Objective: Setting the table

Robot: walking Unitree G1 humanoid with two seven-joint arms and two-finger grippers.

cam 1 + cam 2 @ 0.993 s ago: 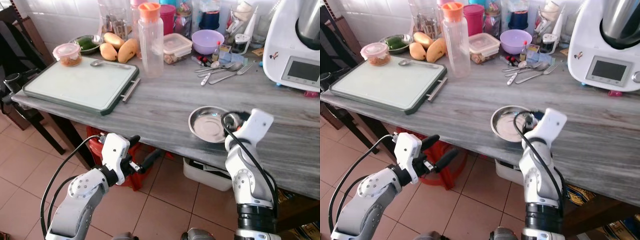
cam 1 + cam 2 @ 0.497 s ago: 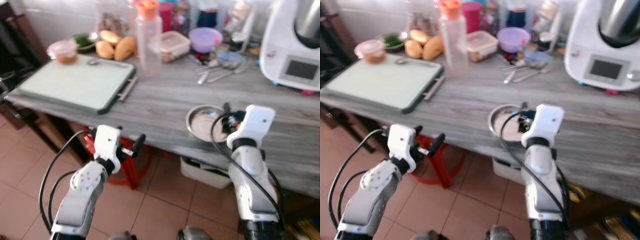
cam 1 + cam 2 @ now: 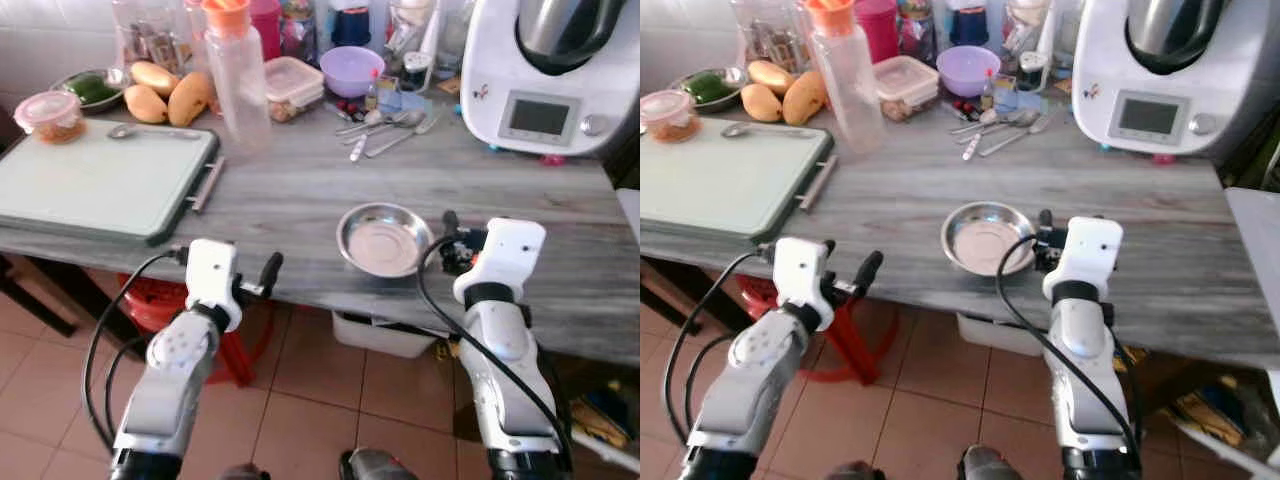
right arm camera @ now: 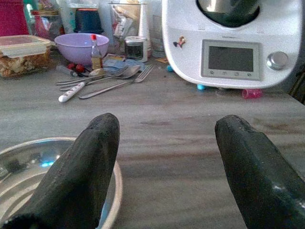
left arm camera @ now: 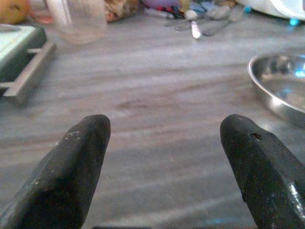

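Here, a grey wood-grain worktop [image 3: 290, 205] runs across the head views, and a shallow steel dish [image 3: 384, 238] sits near its front edge, the piece that the table-setting task most likely concerns. The right hand [image 4: 167, 157] is raised at the worktop's edge just beside the dish, its two black fingers spread wide apart and holding nothing; one finger [image 4: 81, 167] hangs just to the right of the dish's rim, the other further right over bare wood, which looks like a line-up to take the dish by its rim. The left hand [image 5: 167, 167] hovers at the front edge further along, near the corner of a pale green cutting board [image 3: 95, 180], fingers also spread apart and empty, probably waiting while the other arm works. At the back of the worktop, well apart from the dish, lie loose spoons and a fork [image 3: 385, 125], likely the cutlery wanted later. Behind them stand a purple bowl [image 3: 350, 68], a lidded food box [image 3: 290, 82], a clear bottle with an orange cap [image 3: 235, 75] and mangoes [image 3: 165, 95]. A white kitchen machine [image 3: 545, 70] stands at the far right corner.
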